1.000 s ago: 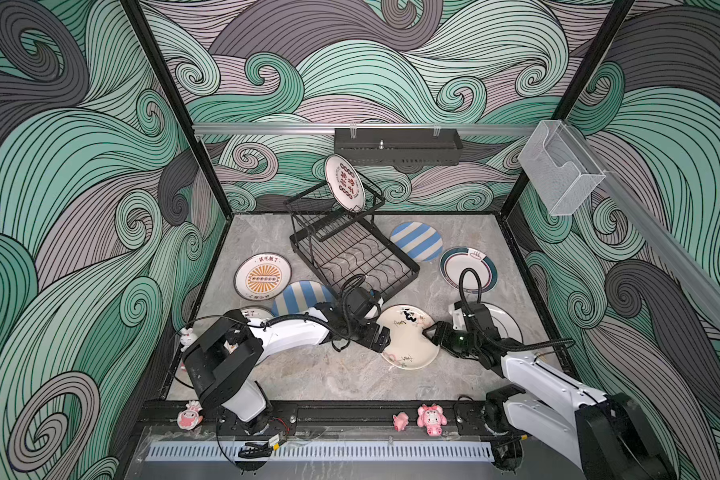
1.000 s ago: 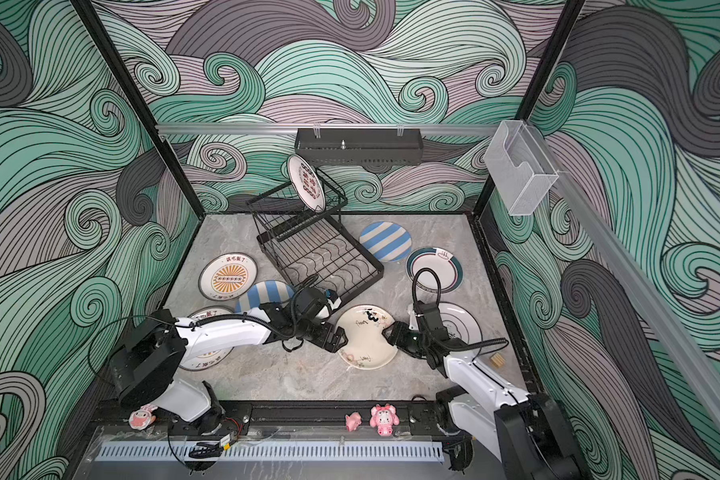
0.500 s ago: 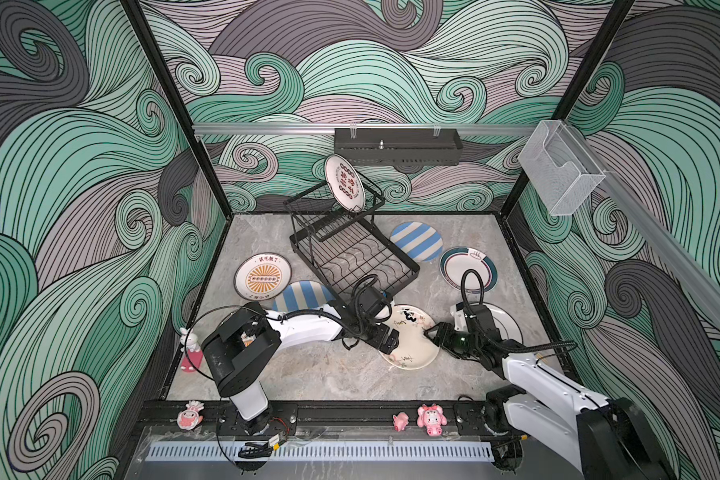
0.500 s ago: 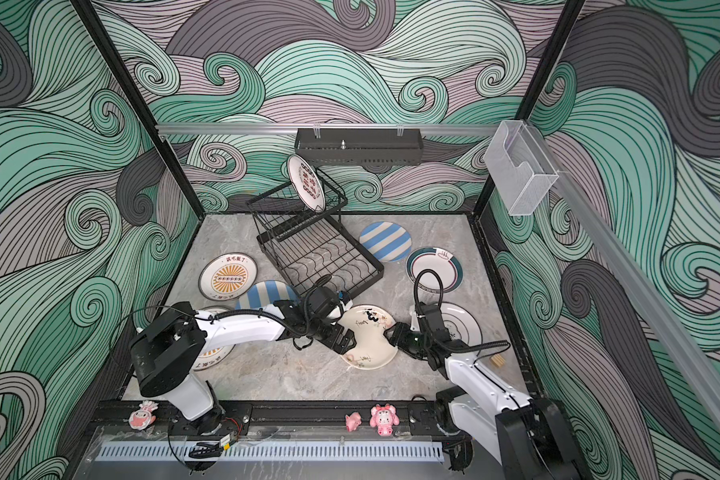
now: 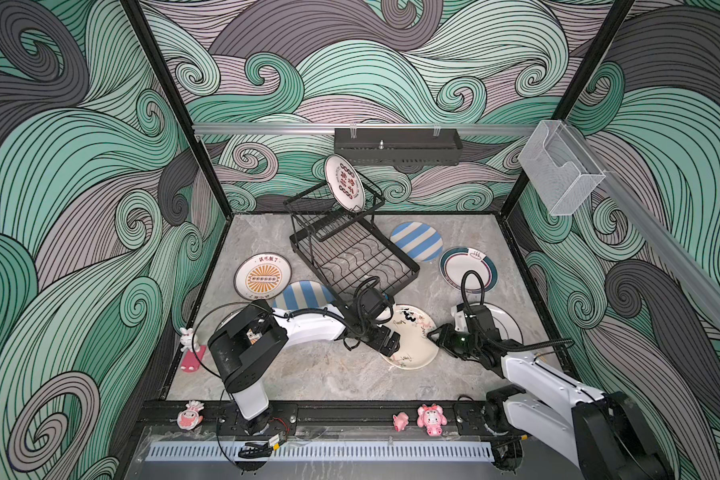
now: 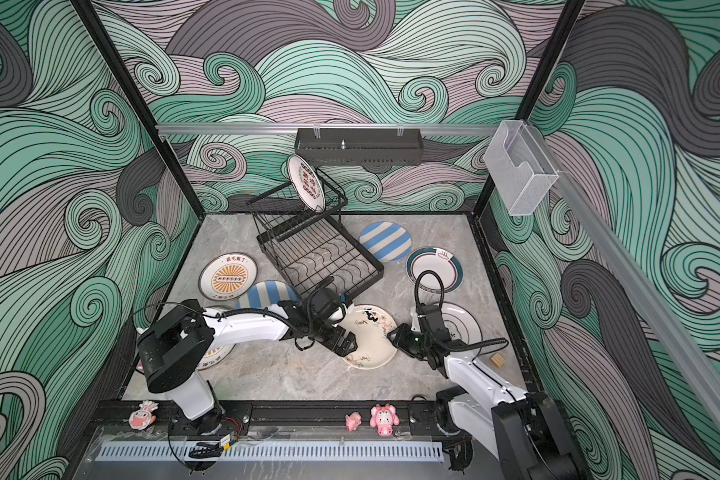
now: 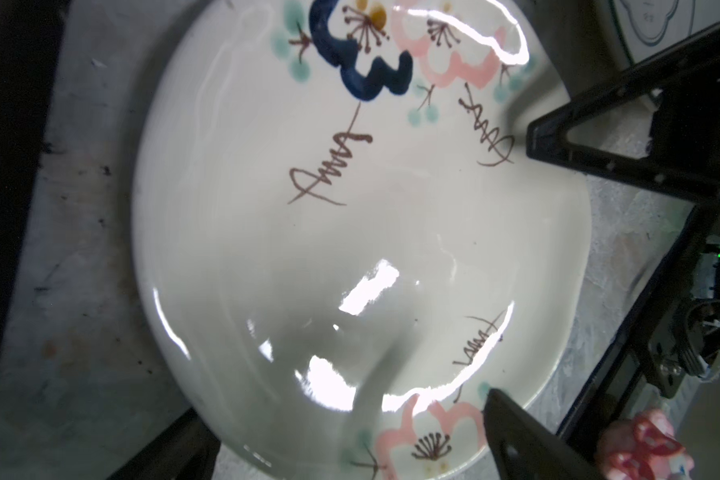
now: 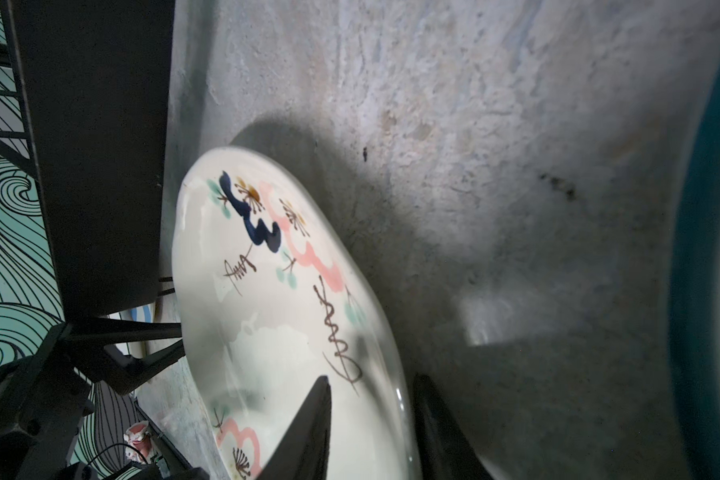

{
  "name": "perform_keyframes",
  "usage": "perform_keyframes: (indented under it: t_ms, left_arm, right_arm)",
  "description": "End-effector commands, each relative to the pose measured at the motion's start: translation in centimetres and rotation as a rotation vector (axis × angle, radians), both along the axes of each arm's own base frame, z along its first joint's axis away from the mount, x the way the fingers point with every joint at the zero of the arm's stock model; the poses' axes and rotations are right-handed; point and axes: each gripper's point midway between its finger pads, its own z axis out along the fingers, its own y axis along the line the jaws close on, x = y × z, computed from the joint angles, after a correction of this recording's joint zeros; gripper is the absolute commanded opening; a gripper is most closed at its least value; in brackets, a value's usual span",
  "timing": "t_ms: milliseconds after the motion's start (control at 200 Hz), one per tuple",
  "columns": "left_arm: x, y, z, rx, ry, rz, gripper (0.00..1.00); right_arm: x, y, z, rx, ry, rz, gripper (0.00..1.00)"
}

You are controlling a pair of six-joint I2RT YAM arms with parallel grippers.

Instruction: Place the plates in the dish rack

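Straddling cream plate's (image 5: pixel 412 336) right rim, right claw (image 8: pixel 373 380) part-closed, grip unclear; left claw (image 7: pixel 341 405) wide open, empty, at left rim; plate just near of rack (image 5: pixel 350 257); glazed rim may slip on lift.

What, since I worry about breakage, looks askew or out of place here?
The cream plate with drawings lies flat on the table, its rim between the fingers of the right gripper, the left gripper at its opposite side. The dish rack sits diagonally to the table's edges.
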Motion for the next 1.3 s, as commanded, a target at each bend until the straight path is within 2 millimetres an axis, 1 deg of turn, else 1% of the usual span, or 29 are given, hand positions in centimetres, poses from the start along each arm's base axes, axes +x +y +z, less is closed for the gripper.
perform_keyframes:
  t_ms: [0,150,280,495,715,931,1021,1126,1246,1296]
  left_arm:
    - [0.0,-1.5,0.9,-0.051,-0.004,-0.043,0.98]
    - [-0.2,-1.8,1.0,-0.068,0.001,-0.063,0.99]
    - [-0.7,-2.4,1.1,-0.093,0.008,-0.096,0.99]
    - [-1.4,-3.2,1.5,-0.132,0.012,-0.150,0.99]
    - [-1.8,-3.7,1.7,-0.142,0.016,-0.178,0.99]
    - [-1.8,-3.7,1.8,-0.144,0.014,-0.178,0.99]
    - [-1.8,-3.6,1.7,-0.138,0.013,-0.171,0.99]
    - [-1.7,-3.8,1.9,-0.137,0.014,-0.172,0.99]
    - [-1.6,-3.9,2.5,-0.140,0.019,-0.160,0.99]
    - [-1.5,-3.7,3.0,-0.135,0.017,-0.145,0.99]
  right_arm:
    - [-2.0,-0.2,-1.7,0.003,0.080,0.005,0.31]
    - [-1.5,0.7,-0.5,0.062,0.024,0.032,0.29]
    - [-1.3,1.1,0.4,0.089,-0.019,0.047,0.30]
    - [-1.2,1.8,1.1,0.150,-0.062,0.062,0.31]
    - [-1.0,2.3,2.0,0.179,-0.089,0.083,0.28]
    - [-1.1,1.8,2.5,0.162,-0.101,0.059,0.20]
    - [-1.2,1.4,2.6,0.146,-0.109,0.044,0.12]
    - [-1.2,1.1,2.9,0.133,-0.115,0.040,0.09]
    - [-1.3,0.9,3.5,0.111,-0.115,0.052,0.03]
    - [-1.1,0.9,4.2,0.102,-0.125,0.059,0.01]
